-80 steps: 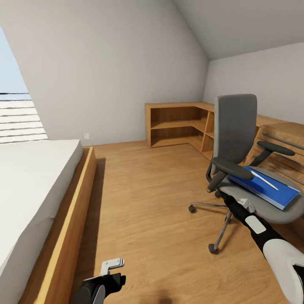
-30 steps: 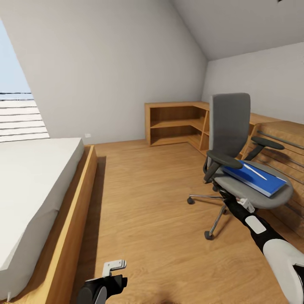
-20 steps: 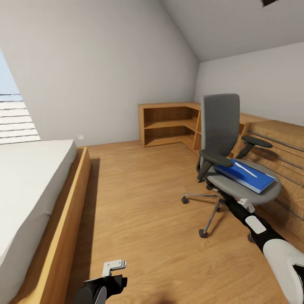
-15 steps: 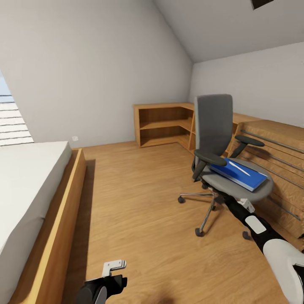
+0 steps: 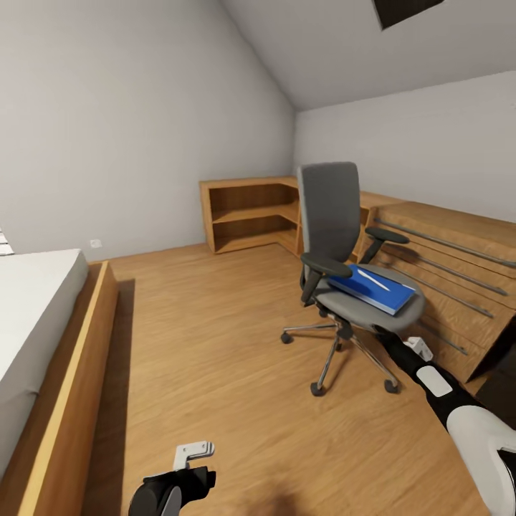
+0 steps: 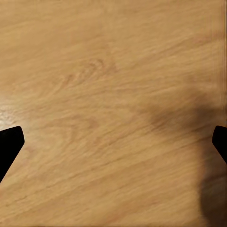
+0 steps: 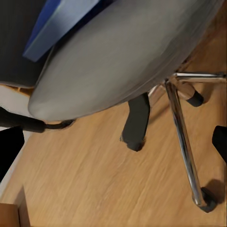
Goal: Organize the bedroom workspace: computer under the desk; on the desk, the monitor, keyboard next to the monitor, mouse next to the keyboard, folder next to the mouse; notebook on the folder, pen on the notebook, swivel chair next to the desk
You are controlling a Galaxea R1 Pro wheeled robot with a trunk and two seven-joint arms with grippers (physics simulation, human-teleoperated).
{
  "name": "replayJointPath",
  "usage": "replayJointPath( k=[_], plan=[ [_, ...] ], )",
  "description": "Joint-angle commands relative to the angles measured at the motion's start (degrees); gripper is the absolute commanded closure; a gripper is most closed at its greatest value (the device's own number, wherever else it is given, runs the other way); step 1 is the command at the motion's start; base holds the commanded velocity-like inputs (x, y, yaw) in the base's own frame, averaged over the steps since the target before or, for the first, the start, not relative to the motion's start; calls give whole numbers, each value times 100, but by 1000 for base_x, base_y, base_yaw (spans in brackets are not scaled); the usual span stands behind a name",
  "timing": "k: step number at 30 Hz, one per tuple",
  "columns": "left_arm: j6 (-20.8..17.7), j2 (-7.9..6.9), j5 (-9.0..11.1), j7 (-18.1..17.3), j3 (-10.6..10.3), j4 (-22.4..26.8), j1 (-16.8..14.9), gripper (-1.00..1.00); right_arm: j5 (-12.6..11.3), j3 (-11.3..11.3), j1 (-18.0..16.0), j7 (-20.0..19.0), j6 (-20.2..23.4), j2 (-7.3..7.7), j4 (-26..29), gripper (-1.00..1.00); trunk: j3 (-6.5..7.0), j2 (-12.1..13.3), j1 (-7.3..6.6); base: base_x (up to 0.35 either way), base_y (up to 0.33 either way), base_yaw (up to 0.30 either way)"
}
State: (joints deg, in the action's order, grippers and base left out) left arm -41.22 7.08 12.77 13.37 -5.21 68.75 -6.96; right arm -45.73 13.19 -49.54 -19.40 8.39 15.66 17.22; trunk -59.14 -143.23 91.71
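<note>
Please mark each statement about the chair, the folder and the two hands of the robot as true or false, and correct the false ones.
1. The blue folder lies on the seat of the swivel chair. True.
2. A pale pen-like object lies on top of the folder. True.
3. The right hand holds the folder. False: it is low beside the chair seat, and the right wrist view shows its fingers apart with nothing between them.
4. The left hand grips a notebook. False: it is open over bare wood floor.
5. The chair is tipped over on the floor. False: it stands upright on its castors.
</note>
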Motion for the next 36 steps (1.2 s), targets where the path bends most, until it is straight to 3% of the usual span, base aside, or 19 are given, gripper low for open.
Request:
replayJointPath(
  k=[1,18,27,36],
  plan=[
    [-18,1,62,53,-6,7,-1,-100,-41,34,-3,-20,49,-2,0,-100,-1,-2,-1,0,0,-262],
    [-18,11,59,40,0,11,-3,-100,-41,34,-3,-20,51,-2,1,-100,43,-2,-1,40,0,-251],
    [-18,13,62,27,2,10,-2,-100,-41,34,-3,-20,51,-2,0,-100,45,-2,-1,260,0,-49],
    [-18,13,67,26,4,9,-3,-100,-41,27,-3,-20,49,-5,4,-100,45,-2,-1,81,0,-5]
  ],
)
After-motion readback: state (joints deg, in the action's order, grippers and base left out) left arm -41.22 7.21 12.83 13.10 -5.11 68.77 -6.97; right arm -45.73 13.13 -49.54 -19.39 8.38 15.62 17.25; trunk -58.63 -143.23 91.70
